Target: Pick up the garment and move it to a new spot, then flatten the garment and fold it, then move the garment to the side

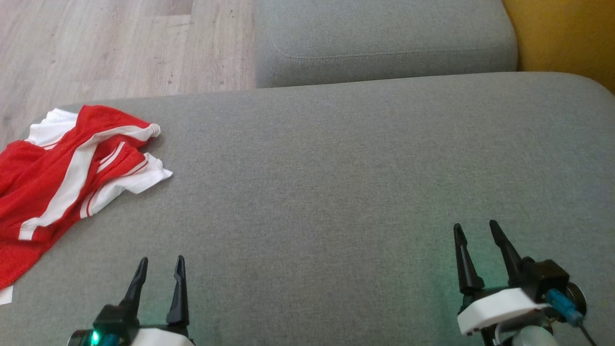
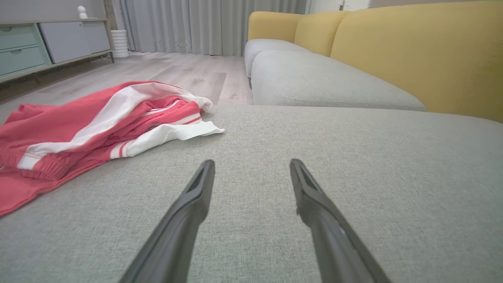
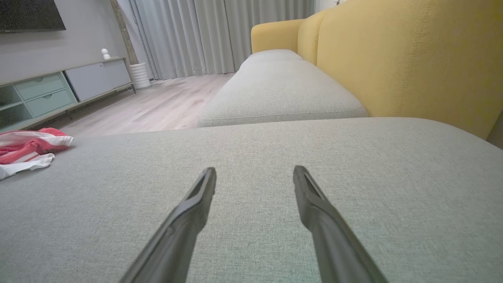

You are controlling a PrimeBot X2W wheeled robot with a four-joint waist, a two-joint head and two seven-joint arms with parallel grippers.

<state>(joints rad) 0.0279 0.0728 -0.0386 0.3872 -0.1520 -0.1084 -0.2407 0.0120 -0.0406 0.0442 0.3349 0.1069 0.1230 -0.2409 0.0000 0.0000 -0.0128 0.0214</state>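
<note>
Surface: a broad grey woven-fabric seat cushion [image 1: 336, 168], flat and even, plain fabric across its middle and right. Beyond its far edge sat a second grey seat cushion [image 1: 384, 43] with a stitched seam round its top. A mustard-yellow upholstered backrest [image 1: 567, 33] ran along the robot's right of both cushions. Pale wood-plank floor [image 1: 120, 43] lay off the far left.

Room, from the wrist views: grey pleated curtains [image 2: 196, 23] hung across the far wall. A long low sideboard [image 2: 23, 51] with mint-green drawers and a grey door stood along the left. A white ribbed cylinder [image 2: 120, 43] stood on the floor at its end, by the curtains. A small white rounded ornament [image 2: 81, 11] sat on the sideboard top, and a dark flat screen [image 3: 31, 13] hung above.

Task thing: the red-and-white mesh sports garment [image 1: 62, 178] lay crumpled at the cushion's left edge, folds bunched, a white hem corner pointing toward the middle. Its near part ran out of the head view at the left.

The left gripper [image 1: 161, 259] was low at the near edge, near the garment but apart from it, with plain fabric between them. Its two dark tapered fingers were spread, holding nothing. The right gripper [image 1: 474, 225] was well apart from the garment over bare cushion, its jaws likewise parted around nothing. A faint green glow showed on the fabric beside it. Whether either gripper's fingers touched the cushion could not be told
</note>
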